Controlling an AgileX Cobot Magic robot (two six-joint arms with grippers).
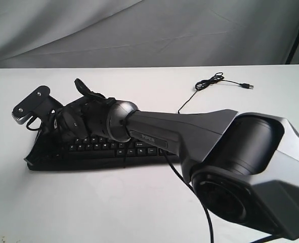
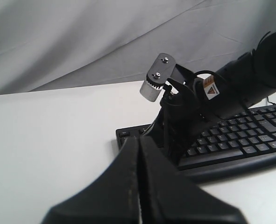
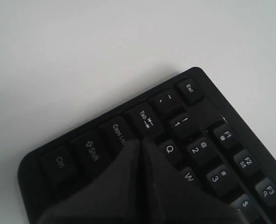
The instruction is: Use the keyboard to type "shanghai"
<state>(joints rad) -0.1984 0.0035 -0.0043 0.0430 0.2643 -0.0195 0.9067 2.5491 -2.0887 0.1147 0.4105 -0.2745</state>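
Black keyboard (image 1: 93,152) was noted centre-left; right gripper (image 3: 140,141), jaws pressed together, was positioned at Caps Lock (image 3: 119,133); letter-key press was judged next, after slight shift

We record the right arm (image 1: 189,126): silver-grey tapered shell, black round joint, thin black cable (image 1: 209,225) trailing beneath. Its wrist carries a grey bracket (image 2: 157,77) with two screws and an orange-white sticker (image 2: 210,89).

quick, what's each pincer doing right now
Left pincer: closed, holding nothing.
Right pincer: closed, holding nothing, tip down at the keyboard.
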